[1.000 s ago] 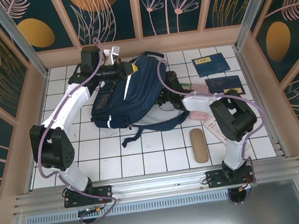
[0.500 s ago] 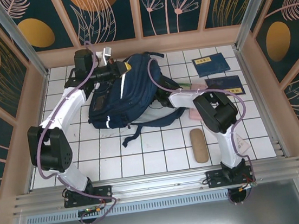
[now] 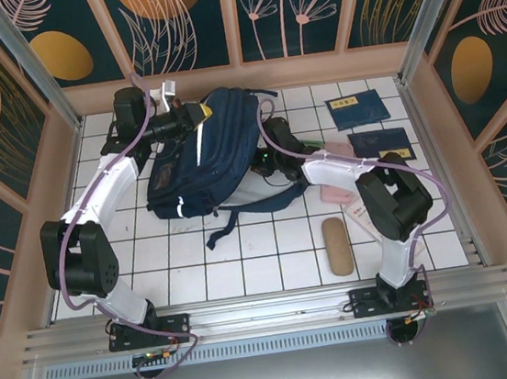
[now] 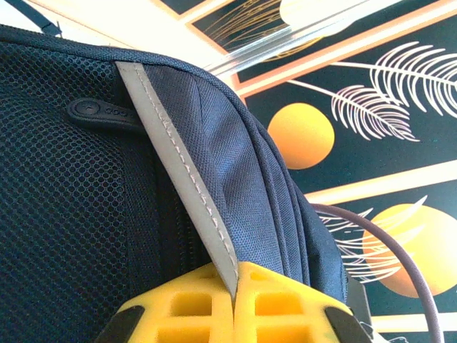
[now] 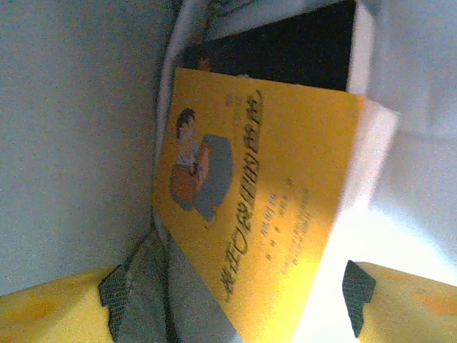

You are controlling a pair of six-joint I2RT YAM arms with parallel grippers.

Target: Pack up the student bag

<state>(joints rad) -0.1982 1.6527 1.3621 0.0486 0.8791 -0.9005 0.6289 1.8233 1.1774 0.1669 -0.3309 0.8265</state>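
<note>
the student bag (image 3: pixel 204 163) lies at the back middle of the tiled surface (image 3: pixel 272 261), its long axis slanting near-left to far-right. the left claw (image 4: pixel 234 300) pinches its striped top edge. the right claw (image 5: pixel 228 293), nearer the mouth, stands wide inside, one yellow book (image 5: pixel 264 186) ahead between its fingers. outside lie two blue books (image 3: pixel 359 109) and one tan case (image 3: pixel 335 245).

A robot test cell: tiled table (image 3: pixel 272 261) boxed by leaf-patterned panels (image 3: pixel 0 82).

The navy-blue student bag (image 3: pixel 203 154), white-striped, is laid across the counter's (image 3: pixel 272 261) far middle, one dark strap (image 3: pixel 226 230) trailed nearward.
</note>
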